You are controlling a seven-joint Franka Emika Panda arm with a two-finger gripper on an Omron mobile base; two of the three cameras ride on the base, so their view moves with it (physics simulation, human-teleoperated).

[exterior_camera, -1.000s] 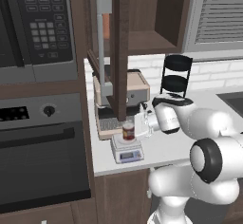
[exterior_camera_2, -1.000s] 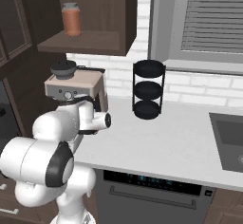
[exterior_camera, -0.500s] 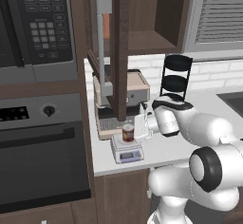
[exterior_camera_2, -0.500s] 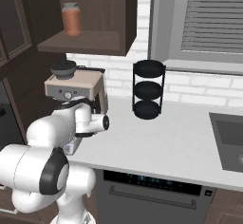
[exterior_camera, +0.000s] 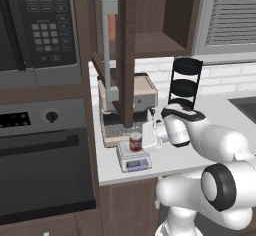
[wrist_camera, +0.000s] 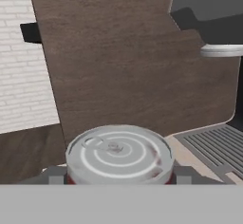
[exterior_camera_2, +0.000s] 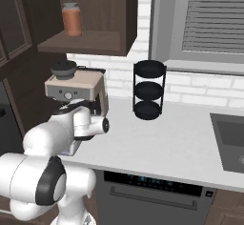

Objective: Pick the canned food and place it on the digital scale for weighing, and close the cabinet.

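Canned food (exterior_camera: 135, 141) is seen standing upright on the digital scale (exterior_camera: 133, 160), at the near left corner of the counter (exterior_camera: 200, 152), with the gripper (exterior_camera: 145, 136) brought in level from its right side. In the left base view the white arm is bent sharply: the forearm is carried from the lower right up over the counter, the wrist is turned towards the left, and the pale hand block is held just beside the can, at the height of its label. In the hand view the can (wrist_camera: 118, 155) is seen from close above, its silvery ringed top lying between the fingers, and a grey fingertip (wrist_camera: 53, 174) is seen at each side of it at the level of its rim; whether the pads press the can or stand just clear of it cannot be told from the pictures. Beyond the fingers, the edge of the open cabinet door (exterior_camera: 126, 55) with its grey bar handle (exterior_camera: 108, 50) hangs in front of the espresso machine (exterior_camera: 136, 96), whose drip grille (wrist_camera: 216, 144) is seen to the right of the can in the hand view. Above and behind the gripper, an orange jar (exterior_camera_2: 72, 19) stands on the open cabinet (exterior_camera_2: 95, 14) shelf. Well to the right of the fingers a black three-tier rack (exterior_camera: 184, 85) stands against the brick wall. In the right base view the wrist is seen tucked low in front of the espresso machine (exterior_camera_2: 76, 85), the hand itself hidden behind the arm's own links.
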